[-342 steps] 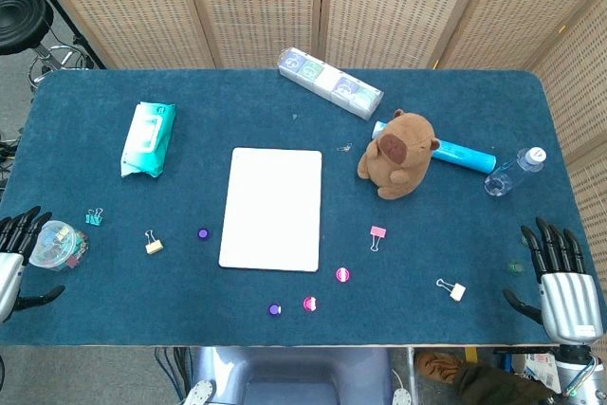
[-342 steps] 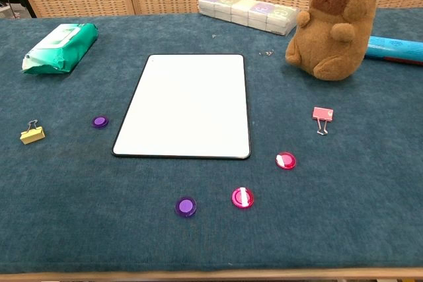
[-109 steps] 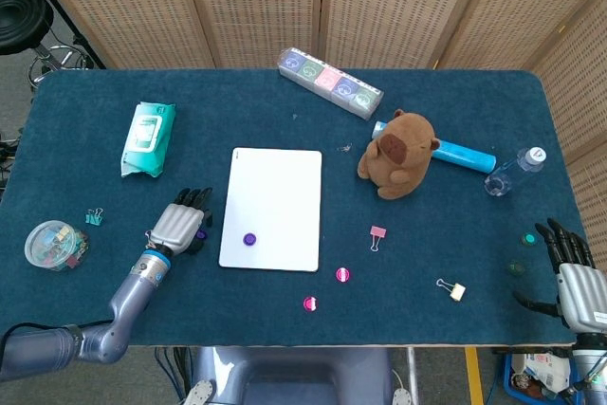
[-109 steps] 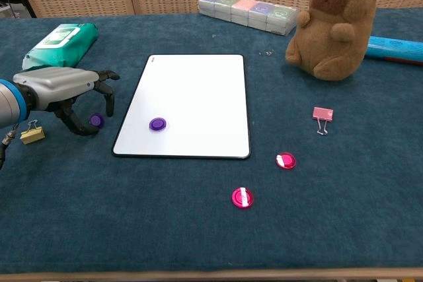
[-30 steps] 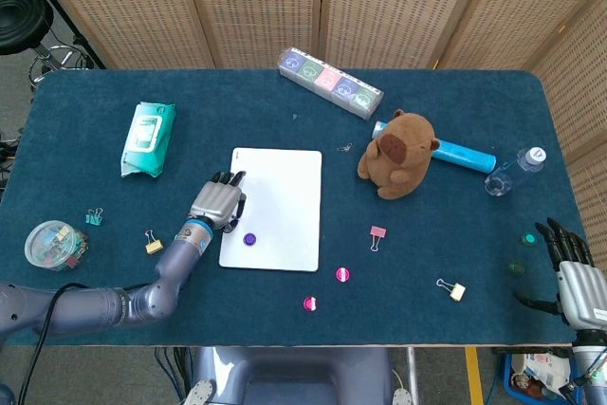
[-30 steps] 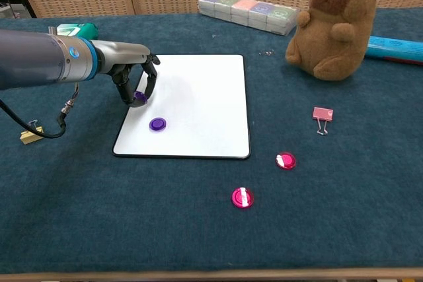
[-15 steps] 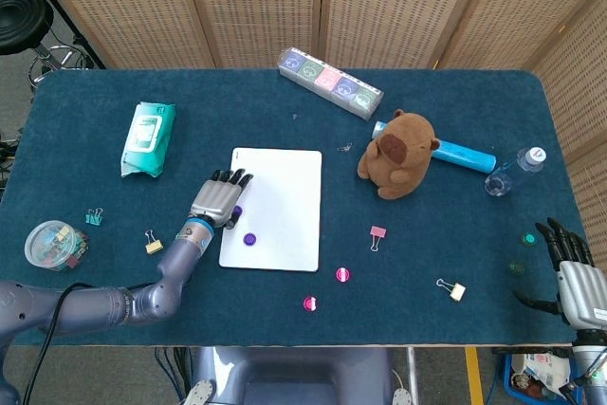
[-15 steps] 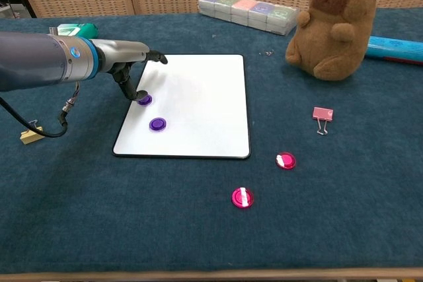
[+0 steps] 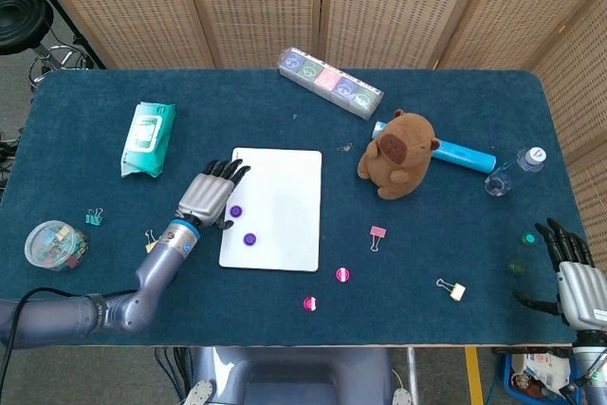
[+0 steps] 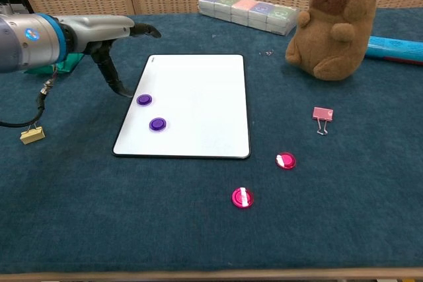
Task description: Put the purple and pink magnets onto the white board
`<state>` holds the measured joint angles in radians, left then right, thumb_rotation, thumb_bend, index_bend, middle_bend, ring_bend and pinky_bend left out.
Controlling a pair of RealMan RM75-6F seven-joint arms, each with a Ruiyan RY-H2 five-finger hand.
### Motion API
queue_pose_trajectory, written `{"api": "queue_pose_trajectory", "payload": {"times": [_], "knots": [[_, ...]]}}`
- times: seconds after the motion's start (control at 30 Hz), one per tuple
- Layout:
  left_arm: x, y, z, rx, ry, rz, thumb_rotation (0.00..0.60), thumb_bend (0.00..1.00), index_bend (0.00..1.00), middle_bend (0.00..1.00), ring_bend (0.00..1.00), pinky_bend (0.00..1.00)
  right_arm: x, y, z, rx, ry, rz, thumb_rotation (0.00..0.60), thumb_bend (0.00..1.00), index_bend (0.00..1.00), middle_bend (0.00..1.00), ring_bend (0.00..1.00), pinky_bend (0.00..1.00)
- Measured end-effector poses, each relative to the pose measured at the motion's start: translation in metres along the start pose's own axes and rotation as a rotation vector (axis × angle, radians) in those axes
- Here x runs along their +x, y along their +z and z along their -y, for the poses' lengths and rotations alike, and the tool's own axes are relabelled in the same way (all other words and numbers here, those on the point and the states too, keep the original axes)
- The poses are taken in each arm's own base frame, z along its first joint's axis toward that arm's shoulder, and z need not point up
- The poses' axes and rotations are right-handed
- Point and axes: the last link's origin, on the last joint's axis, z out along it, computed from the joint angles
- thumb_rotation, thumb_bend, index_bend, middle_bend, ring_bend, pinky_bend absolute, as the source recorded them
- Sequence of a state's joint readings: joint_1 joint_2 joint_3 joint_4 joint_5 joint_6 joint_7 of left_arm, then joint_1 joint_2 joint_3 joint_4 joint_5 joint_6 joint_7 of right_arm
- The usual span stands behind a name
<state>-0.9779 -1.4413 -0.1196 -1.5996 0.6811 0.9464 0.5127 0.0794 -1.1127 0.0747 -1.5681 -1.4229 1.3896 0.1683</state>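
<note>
The left robot hand (image 9: 207,198) is stretched in from seven o'clock, its fingers (image 10: 142,30) spread, thumb pointing down, holding nothing. The right robot hand (image 9: 575,284) sits at four o'clock by the edge, palm down, fingers apart, holding nothing

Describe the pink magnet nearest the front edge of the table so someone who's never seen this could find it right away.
Start at the white board in the middle of the blue table. Just off its front right corner two pink magnets lie on the cloth. The one you want is lower and further left, closest to the table's front edge, with an upright white stripe across it; the other pink magnet sits nearer the pink binder clip.
</note>
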Motion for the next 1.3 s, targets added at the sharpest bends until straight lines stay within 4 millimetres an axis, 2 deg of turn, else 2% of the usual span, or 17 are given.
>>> {"api": "queue_pose_trajectory", "payload": {"times": [0.17,0.4,0.63,0.8,1.0,1.17,1.3], "knots": [[0.009,-0.025,0.030,0.017,0.004,-0.077,0.600,0.02,0.00,0.00,0.00,0.00,-0.004,0.000,0.003,0.015,-0.022,0.004,0.600,0.00,0.00,0.00,0.00,0.00],[0.020,-0.080,0.097,0.144,-0.023,-0.171,0.600,0.02,0.00,0.00,0.00,0.00,-0.010,0.004,0.014,0.064,-0.050,0.008,0.600,0.00,0.00,0.00,0.00,0.00],[0.020,-0.137,0.144,0.257,-0.073,-0.186,0.600,0.02,0.00,0.00,0.00,0.00,-0.013,0.020,0.052,0.213,-0.127,0.022,0.600,0.00,0.11,0.00,0.00,0.00],[0.009,-0.172,0.161,0.335,-0.073,-0.189,0.600,0.02,0.00,0.00,0.00,0.00,-0.023,0.035,0.090,0.322,-0.109,0.105,0.600,0.00,0.21,0.00,0.00,0.00],[0.003,-0.199,0.170,0.416,-0.092,-0.228,0.600,0.02,0.00,0.00,0.00,0.00,-0.038,0.056,0.143,0.461,-0.143,0.197,0.600,0.02,0.27,0.00,0.00,0.00],[0.006,-0.208,0.171,0.423,-0.112,-0.253,0.600,0.02,0.00,0.00,0.00,0.00,-0.058,0.070,0.180,0.516,-0.169,0.250,0.600,0.11,0.32,0.00,0.00,0.00],[0.007,-0.213,0.170,0.406,-0.111,-0.254,0.600,0.02,0.00,0.00,0.00,0.00,-0.073,0.076,0.200,0.524,-0.174,0.283,0.600,0.12,0.34,0.00,0.00,0.00]]}}
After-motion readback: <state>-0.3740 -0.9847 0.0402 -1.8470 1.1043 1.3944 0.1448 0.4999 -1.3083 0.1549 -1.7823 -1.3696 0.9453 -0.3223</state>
